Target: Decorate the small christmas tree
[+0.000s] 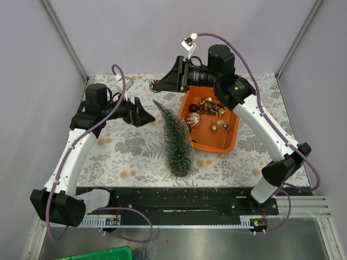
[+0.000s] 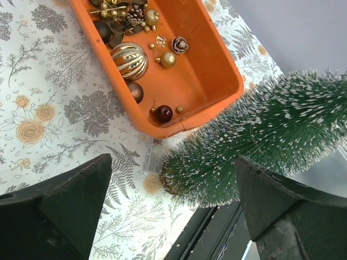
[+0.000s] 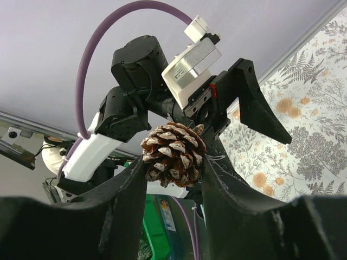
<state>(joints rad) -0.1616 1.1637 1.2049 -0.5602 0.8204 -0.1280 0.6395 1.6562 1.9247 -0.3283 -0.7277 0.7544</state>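
right wrist view, what's recorded?
right gripper clamped on pinecone; barely visible from above.
and top external?
small christmas tree at frame centre, just beside orange tray; left gripper fingers apart.

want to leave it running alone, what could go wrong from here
The pinecone sits only between the tips of the right end effector and could slip before reaching the small christmas tree.
Nothing holds the tree; the left end effector is open beside it, so pressing the pinecone in may tip it.
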